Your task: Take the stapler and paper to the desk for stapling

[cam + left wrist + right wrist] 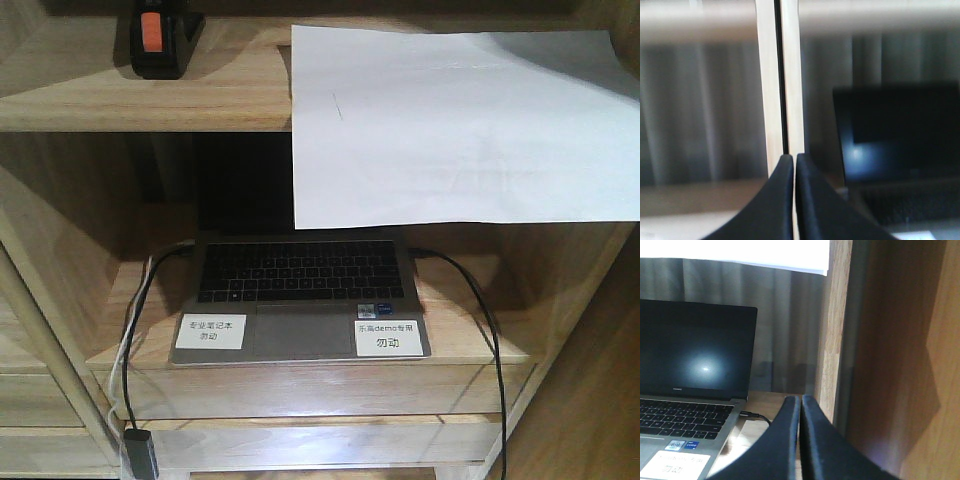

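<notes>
Front-facing view: stapler on upper shelf; paper near it, overhanging the shelf edge. Stapler likely rigid, hefty: grip across body. Paper limp: pinch overhang. Left gripper and right gripper fingers pressed together, holding nothing.

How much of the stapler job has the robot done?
Nothing looks done yet. The stapler and the paper both lie on the upper shelf, above the laptop. The left gripper and the right gripper are shut and hold nothing. Fetching both to the desk is left.
</notes>
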You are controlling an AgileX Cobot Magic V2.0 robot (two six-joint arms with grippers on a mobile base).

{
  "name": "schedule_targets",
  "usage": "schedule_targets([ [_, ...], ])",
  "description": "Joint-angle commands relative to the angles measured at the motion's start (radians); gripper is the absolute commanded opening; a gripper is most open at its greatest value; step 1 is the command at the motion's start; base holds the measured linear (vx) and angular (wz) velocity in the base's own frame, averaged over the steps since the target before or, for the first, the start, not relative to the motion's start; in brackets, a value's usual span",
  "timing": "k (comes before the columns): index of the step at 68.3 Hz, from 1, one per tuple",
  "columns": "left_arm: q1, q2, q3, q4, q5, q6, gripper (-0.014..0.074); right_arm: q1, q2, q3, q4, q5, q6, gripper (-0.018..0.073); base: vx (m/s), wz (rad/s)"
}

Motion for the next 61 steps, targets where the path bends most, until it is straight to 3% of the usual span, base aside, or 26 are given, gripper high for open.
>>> schedule_targets([
  [1, -0.003, -0.012, -0.103, -0.003, -0.082, -0.01, -0.0006, -0.004, -0.009, 0.023, -0.006, -0.069, 0.002, -0.0009, 0.0, 0.0],
  [14, -0.003, 0.027, -0.262, -0.003, 0.016, -0.01, -0.0006, -0.004, -0.009, 0.023, -0.006, -0.069, 0.002, -0.0009, 0.0, 0.0],
  [42, -0.003, 0.338, -0.624, -0.003, 0.382, -0.01, -0.0006, -0.004, -0.009, 0.023, -0.006, -0.069, 0.002, -0.0009, 0.0, 0.0],
  [61, -0.003, 0.407, -0.635, -0.003, 0.408, -0.01, -0.0006, -0.004, -0.009, 0.023, -0.006, -0.068, 0.002, -0.0009, 0.0, 0.0],
])
